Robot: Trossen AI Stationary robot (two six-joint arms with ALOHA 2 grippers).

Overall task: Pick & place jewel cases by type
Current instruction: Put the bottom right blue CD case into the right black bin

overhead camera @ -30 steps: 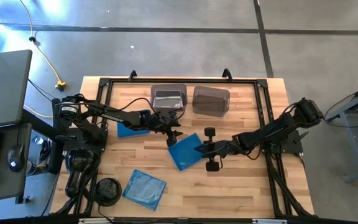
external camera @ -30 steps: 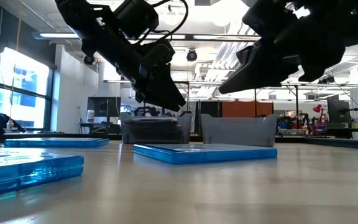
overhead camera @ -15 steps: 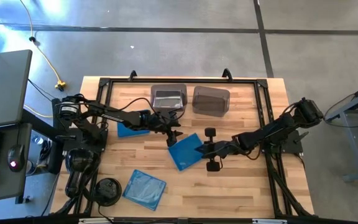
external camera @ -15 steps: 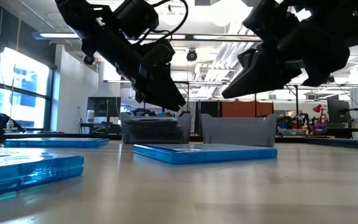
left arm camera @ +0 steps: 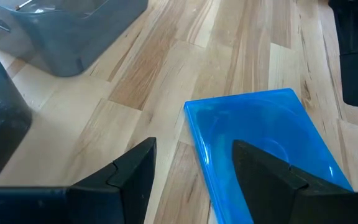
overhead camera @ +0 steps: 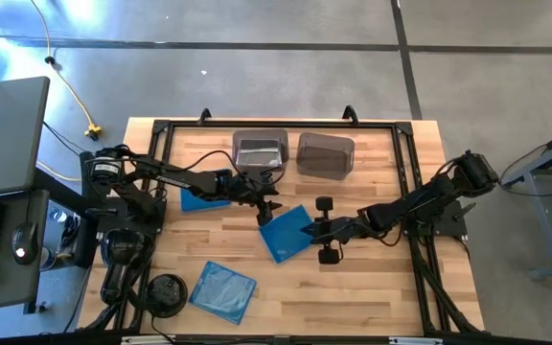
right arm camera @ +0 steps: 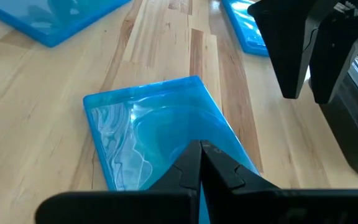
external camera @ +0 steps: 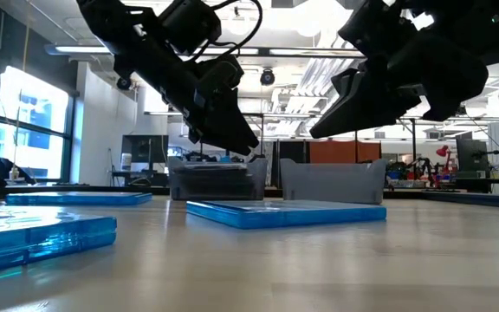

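Note:
Three translucent blue jewel cases lie flat on the wooden table. One is in the middle (overhead camera: pixel 284 235) (external camera: pixel 284 211), one lies partly under my left arm (overhead camera: pixel 199 200), and one is near the front left (overhead camera: pixel 223 290). My left gripper (overhead camera: pixel 264 211) (left arm camera: pixel 194 168) hangs open above the middle case's far left corner (left arm camera: pixel 194 109), clear of it. My right gripper (overhead camera: pixel 308 230) (right arm camera: pixel 201 163) is shut and hovers over that case's right edge; the low view shows it well above the case. No dark or clear jewel cases lie on the table itself.
Two smoky grey bins stand side by side at the far edge, the left one (overhead camera: pixel 260 150) with something pale in it, the right one (overhead camera: pixel 325 154). A round black object (overhead camera: pixel 166 292) sits at the front left corner. A black frame (overhead camera: pixel 405 172) borders the table.

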